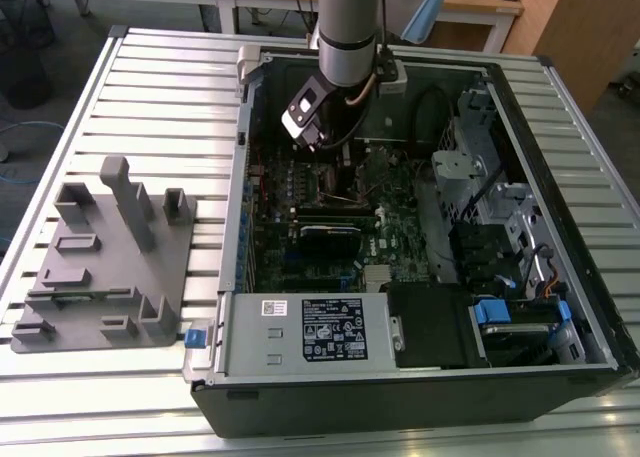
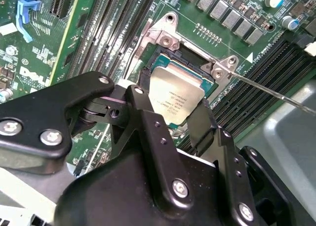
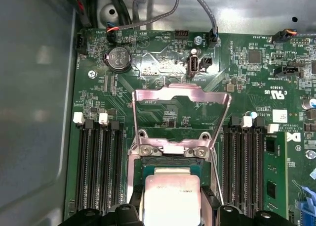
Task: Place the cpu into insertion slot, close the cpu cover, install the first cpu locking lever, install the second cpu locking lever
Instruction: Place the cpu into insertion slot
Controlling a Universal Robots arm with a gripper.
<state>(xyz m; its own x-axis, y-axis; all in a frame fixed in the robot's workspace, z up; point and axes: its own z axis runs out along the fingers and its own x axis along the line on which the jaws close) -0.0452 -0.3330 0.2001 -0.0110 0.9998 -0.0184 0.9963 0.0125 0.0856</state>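
- grey fixture (image 1: 105, 257): a moulded parts stand on the slatted table (image 1: 150, 87), at the exterior view's left and well apart from the work. Its posts and pockets look shaped to present components in a known pose.
- computer case (image 1: 400, 402): lies on its side with the panel off, so the motherboard faces up and can be reached from above.
- arm (image 1: 345, 37): reaches down into the case over the far part of the board (the socket area lies beneath it).
- gripper (image 2: 168, 101): in the second wrist view its black fingers (image 2: 148, 127) bear against two opposite edges of the cpu (image 2: 177, 95). It is judged to be clenched on the chip, an edge grip that leaves the underside untouched and keeps the chip level.
- the cpu, position: directly over the insertion slot (image 3: 170, 162), squared to it, and at or just above its seat. Whether it is fully seated cannot be told.
- cpu cover (image 3: 158, 93): swung up on its hinge and leaning back, with the board visible through its cut-out centre. This leaves the slot open for the chip.
- locking lever (image 2: 269, 91): a thin metal rod standing out from a corner of the slot, unlatched (as it must be while the cover is up).
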